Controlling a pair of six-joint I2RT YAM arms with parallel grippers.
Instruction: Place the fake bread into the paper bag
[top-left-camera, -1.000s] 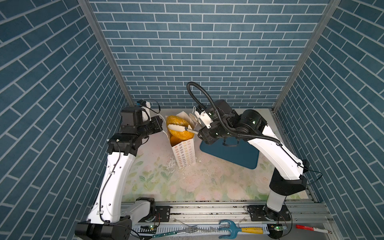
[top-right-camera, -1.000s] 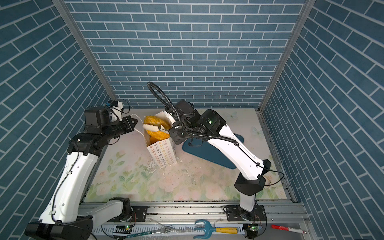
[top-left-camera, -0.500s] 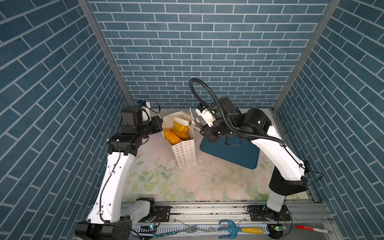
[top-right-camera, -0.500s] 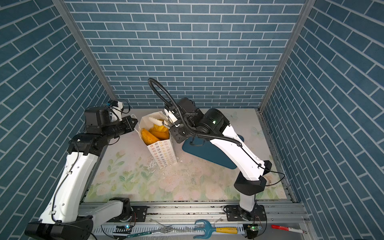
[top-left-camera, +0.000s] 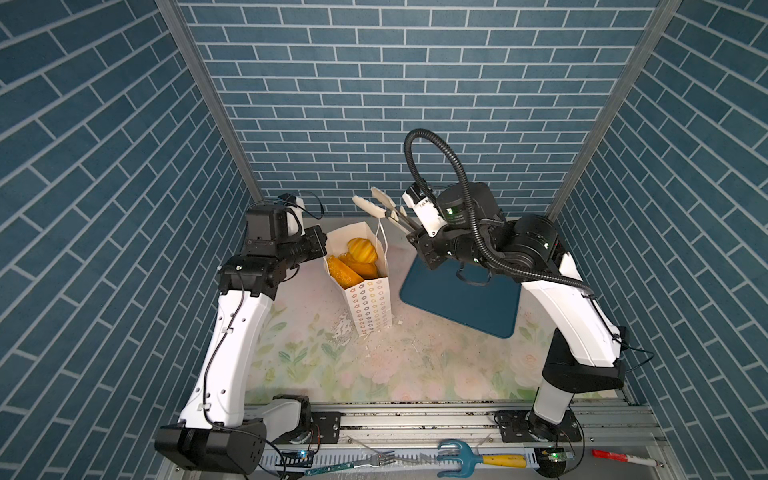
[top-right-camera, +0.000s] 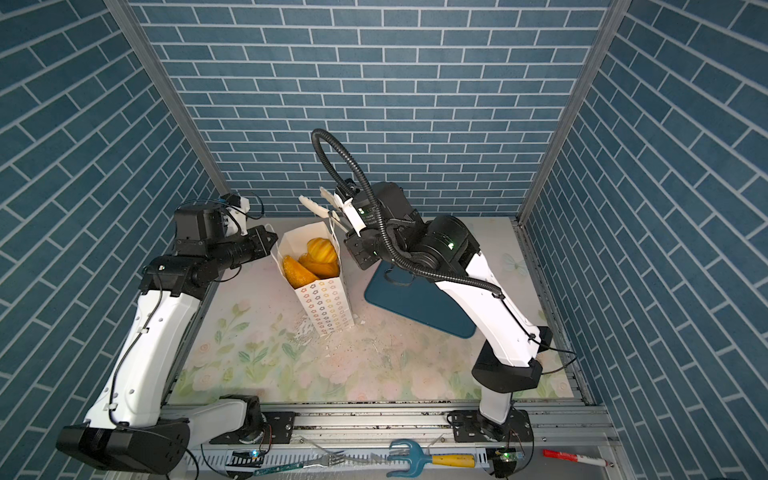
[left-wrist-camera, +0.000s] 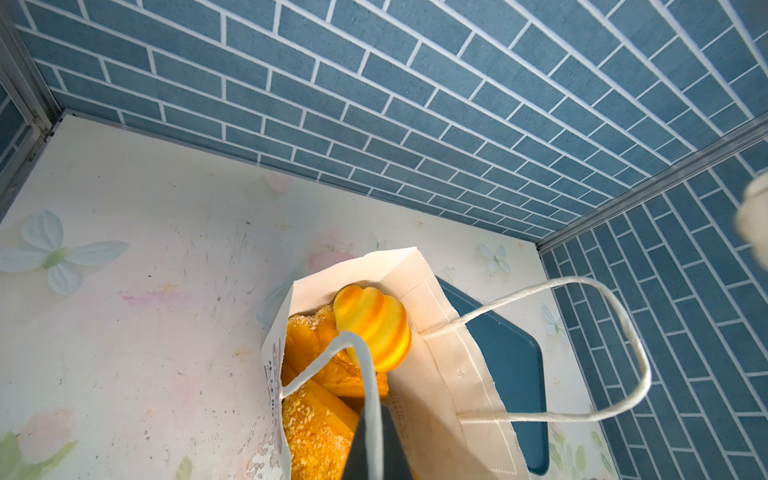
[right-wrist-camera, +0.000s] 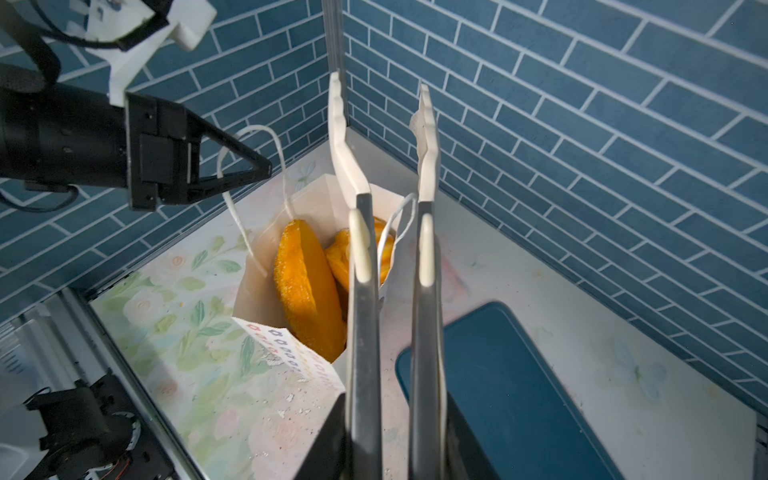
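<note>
**Bread's all bagged, looks like wrap-up time**

As far as I can tell we're at the tail end here. The fake bread (top-left-camera: 356, 258) is sitting inside the paper bag (top-left-camera: 371, 305), which stands upright on the table (top-left-camera: 415, 374) just beside the blue tray (top-left-camera: 465, 299). There's a ridged roll (left-wrist-camera: 374, 328) on top, with a big crumb-coated piece (right-wrist-camera: 303, 286) wedged next to it. I can't spot any loose pastry on the table or the tray in either top view, so my guess is the loading step is done.

The left end effector (right-wrist-camera: 262, 169) has its fingers pressed together at the tip, pinching the near cord handle (left-wrist-camera: 371, 382), and I'd say that's what holds the bag mouth open. The far cord handle (left-wrist-camera: 640, 361) just hangs loose on the tray side.

The right end effector (right-wrist-camera: 380, 85) holds a pair of tongs, partly spread with nothing between their tips. It sits up above the back edge of the bag, clear of the paper.

Next move, if you ask me: the left side lets go of that handle gently and backs off without dragging the cord. The bag is tall, narrow and packed to the top, so a snagged handle could tip the whole thing over. The right arm only has to pull away without clipping the loose handle.
</note>
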